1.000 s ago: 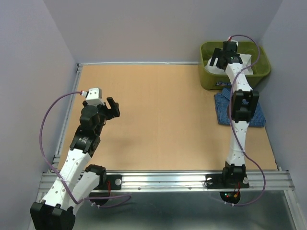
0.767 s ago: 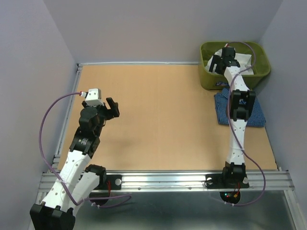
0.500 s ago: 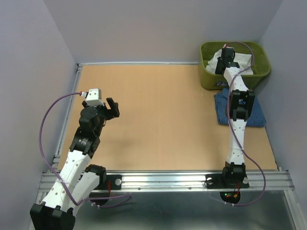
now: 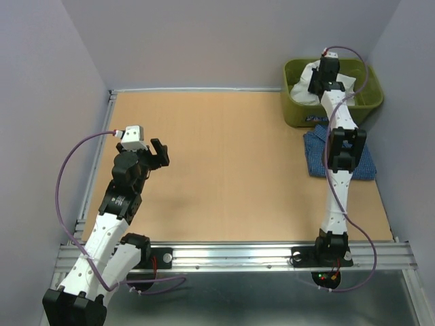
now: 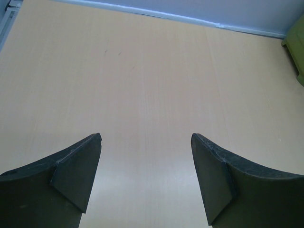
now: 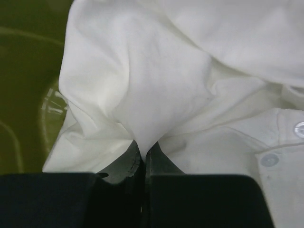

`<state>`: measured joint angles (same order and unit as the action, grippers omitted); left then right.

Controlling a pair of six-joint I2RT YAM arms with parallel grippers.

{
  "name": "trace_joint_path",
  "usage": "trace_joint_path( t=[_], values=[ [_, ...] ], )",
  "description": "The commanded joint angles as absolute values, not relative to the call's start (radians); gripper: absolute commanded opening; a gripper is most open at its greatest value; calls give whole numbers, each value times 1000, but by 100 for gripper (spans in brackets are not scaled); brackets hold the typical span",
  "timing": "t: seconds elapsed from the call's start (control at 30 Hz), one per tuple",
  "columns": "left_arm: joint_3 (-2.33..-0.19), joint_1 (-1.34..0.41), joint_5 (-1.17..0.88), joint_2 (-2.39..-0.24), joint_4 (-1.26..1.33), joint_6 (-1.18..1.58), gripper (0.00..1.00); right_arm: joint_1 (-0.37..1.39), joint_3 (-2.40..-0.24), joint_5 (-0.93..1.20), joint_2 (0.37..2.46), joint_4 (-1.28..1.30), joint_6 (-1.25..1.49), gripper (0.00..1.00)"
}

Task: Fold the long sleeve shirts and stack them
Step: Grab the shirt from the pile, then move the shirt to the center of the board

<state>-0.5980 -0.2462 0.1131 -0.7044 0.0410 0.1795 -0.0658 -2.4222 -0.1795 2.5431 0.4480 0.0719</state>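
blue shirt (image 4: 319, 155) partly hidden behind right arm, white shirt (image 6: 199, 85) cropped by frame

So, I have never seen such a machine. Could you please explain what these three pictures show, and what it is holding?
These are two robot arms fixed at the near edge of a wooden table. One picture looks down from above; the other two come from small cameras on each wrist.

The left gripper is open, over bare table, and holds nothing.

The right gripper reaches into the green bin at the far right corner and is shut on a fold of the white shirt; its buttons show in the right wrist view.

The dark blue shirt lies folded on the table just in front of the bin.
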Motion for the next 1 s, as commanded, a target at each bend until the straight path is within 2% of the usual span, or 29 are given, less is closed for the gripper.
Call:
trace_joint_path(
  t=[0.0, 0.17, 0.37, 0.53, 0.8, 0.93, 0.97],
  values=[
    [-588, -242, 120, -678, 97, 161, 87, -63, -2434, -189, 2281, 216, 75, 1],
    [-586, -242, 123, -660, 100, 163, 87, -55, -2405, -105, 2132, 94, 90, 1],
    [-581, -242, 129, -631, 101, 169, 87, -2, -2430, 211, 1994, 37, 98, 1],
    [-580, -242, 143, -594, 101, 175, 87, 116, -2396, 340, 1890, -20, 129, 1],
    [-566, -242, 176, -514, 103, 186, 87, 399, -2384, 472, 1859, -101, 230, 1],
    [-558, -242, 189, -483, 106, 189, 87, 509, -2297, 474, 1845, -120, 250, 0],
    [-557, -242, 192, -479, 106, 189, 87, 534, -2214, 457, 1835, -129, 253, 1]
  ],
)
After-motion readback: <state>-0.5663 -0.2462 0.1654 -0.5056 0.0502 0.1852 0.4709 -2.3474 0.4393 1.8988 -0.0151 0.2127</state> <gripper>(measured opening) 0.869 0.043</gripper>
